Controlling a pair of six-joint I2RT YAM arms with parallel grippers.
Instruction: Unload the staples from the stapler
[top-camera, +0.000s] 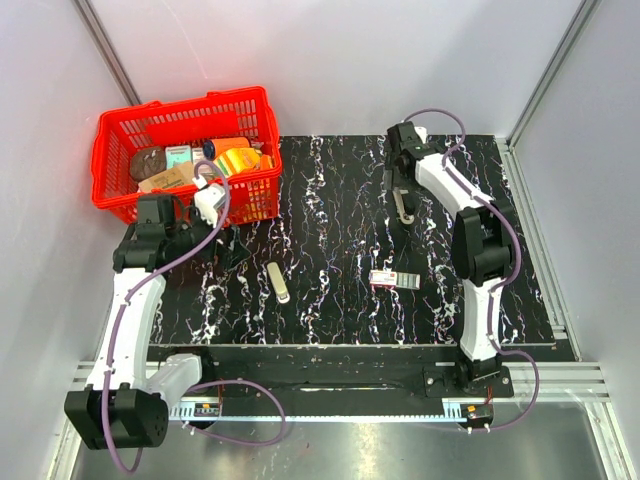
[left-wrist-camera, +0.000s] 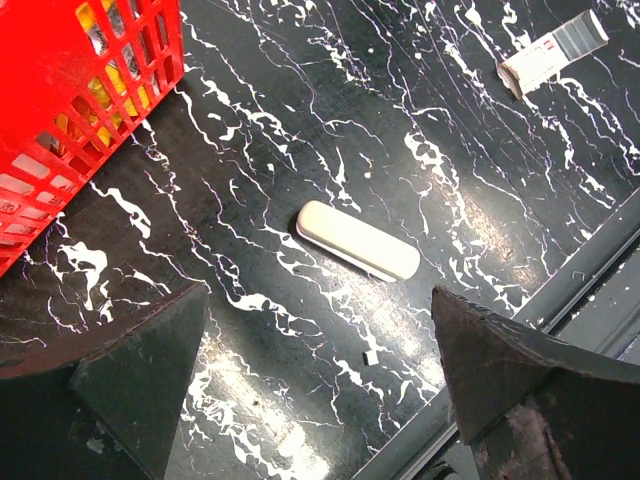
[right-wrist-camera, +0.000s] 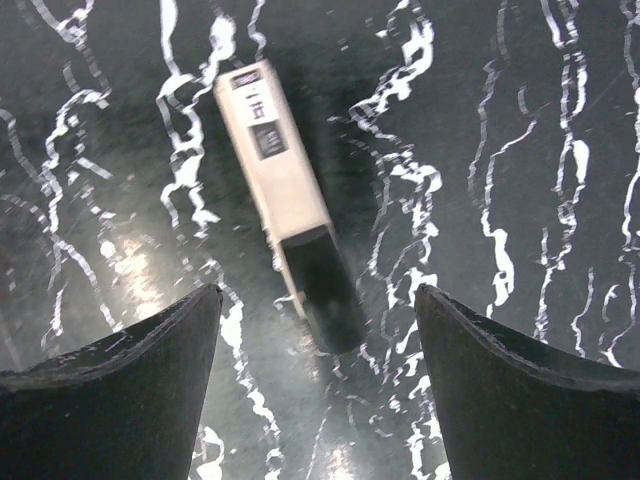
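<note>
Our right gripper (right-wrist-camera: 317, 297) hangs wide open over the stapler (right-wrist-camera: 285, 200). The stapler lies flat on the desk (top-camera: 330, 200), upper right of centre in the top view, with a dark part showing at one end of its pale shell. Our left gripper (left-wrist-camera: 318, 293) gapes open near a cream rounded bar (left-wrist-camera: 357, 240), lower centre.

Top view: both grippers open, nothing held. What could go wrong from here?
1. The stapler lies skewed under the right gripper, only its dark end between the fingers; closing now might pinch that end and spin it.
2. A plain cream bar lies before the left gripper, looking much alike; an arm could pick the wrong piece.
</note>
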